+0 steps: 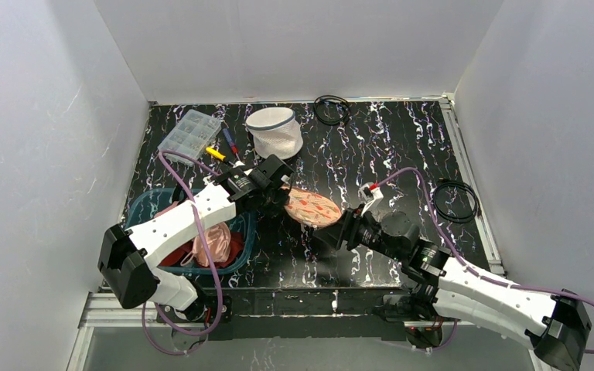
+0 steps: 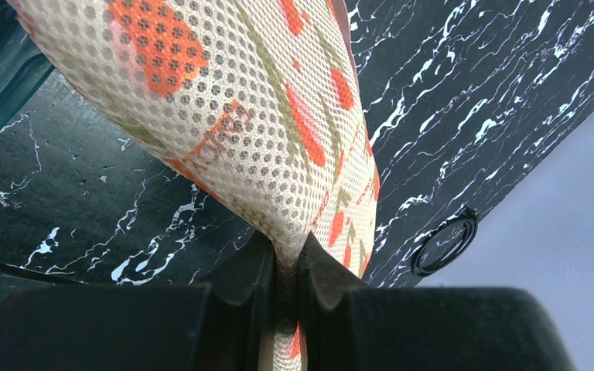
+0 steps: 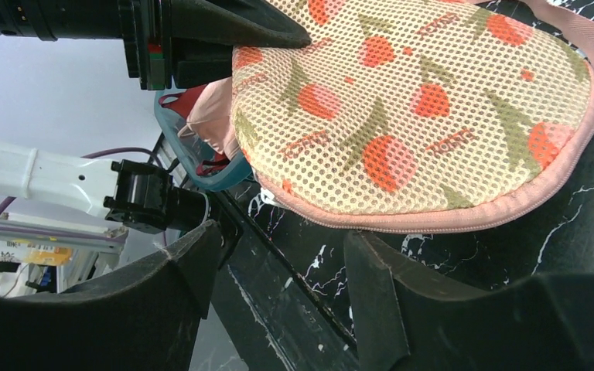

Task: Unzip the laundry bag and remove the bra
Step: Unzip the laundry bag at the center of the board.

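The white mesh drum-shaped laundry bag (image 1: 274,131) with blue-grey rim trim stands upright at the back of the table, apart from both grippers. My left gripper (image 1: 285,193) is shut on the edge of a flat mesh pouch (image 1: 313,207) printed with orange-red fruit and trimmed in pink; the pinched mesh shows between the fingers in the left wrist view (image 2: 286,259). My right gripper (image 1: 329,232) is open and empty, just short of the pouch's pink near edge (image 3: 433,220). A pink garment (image 1: 213,243) lies in the teal basket; I cannot tell whether it is the bra.
The teal basket (image 1: 143,205) with red and pink clothes sits at the front left under my left arm. A clear compartment box (image 1: 190,133) and screwdrivers (image 1: 220,151) lie at the back left. Black cable loops lie at the back (image 1: 331,108) and right (image 1: 455,201).
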Controlling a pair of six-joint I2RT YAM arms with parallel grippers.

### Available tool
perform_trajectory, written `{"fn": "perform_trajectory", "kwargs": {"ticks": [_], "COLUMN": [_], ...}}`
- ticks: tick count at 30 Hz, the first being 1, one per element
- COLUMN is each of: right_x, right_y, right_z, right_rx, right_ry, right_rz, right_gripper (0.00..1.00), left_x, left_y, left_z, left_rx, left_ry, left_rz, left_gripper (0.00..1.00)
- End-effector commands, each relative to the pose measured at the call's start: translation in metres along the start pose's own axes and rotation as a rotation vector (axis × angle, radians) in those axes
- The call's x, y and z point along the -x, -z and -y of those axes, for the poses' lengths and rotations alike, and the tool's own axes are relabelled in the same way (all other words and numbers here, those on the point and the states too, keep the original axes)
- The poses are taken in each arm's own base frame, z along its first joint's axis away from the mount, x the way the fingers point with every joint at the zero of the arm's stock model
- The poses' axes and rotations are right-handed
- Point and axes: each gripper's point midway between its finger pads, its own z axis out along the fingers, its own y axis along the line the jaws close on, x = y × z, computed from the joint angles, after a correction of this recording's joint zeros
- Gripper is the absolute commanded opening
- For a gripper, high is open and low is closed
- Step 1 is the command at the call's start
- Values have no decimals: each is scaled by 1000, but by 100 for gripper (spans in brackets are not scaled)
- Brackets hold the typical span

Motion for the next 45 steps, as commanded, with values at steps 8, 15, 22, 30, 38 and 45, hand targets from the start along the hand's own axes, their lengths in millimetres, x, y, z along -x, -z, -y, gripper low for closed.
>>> {"fn": "perform_trajectory", "kwargs": {"ticks": [8,15,22,30,38,45], "right_x": [22,18,18,16,40,46], "right_y": [-7,-4,0,-4,-6,-16], "right_z": [-14,-17,-31,-33,-20,-27], "right_rx": [55,92,165,165,85,96], "right_ry": [-23,-48,-66,-66,-75,-62], "right_rz": [124,131,128,142,269,276], "right_gripper": [61,65,66,75,73,68], "left_x": [10,18,31,36,28,25], "left_y": [9,17,26,31,26,26], "left_z": [3,9,8,8,5,5], "left_rx": [0,-34,-74,-99,-86,-86], "left_ry": [43,94,188,242,252,257], "left_rz": [28,55,96,103,70,52], "left_gripper": [0,0,0,0,0,0]}}
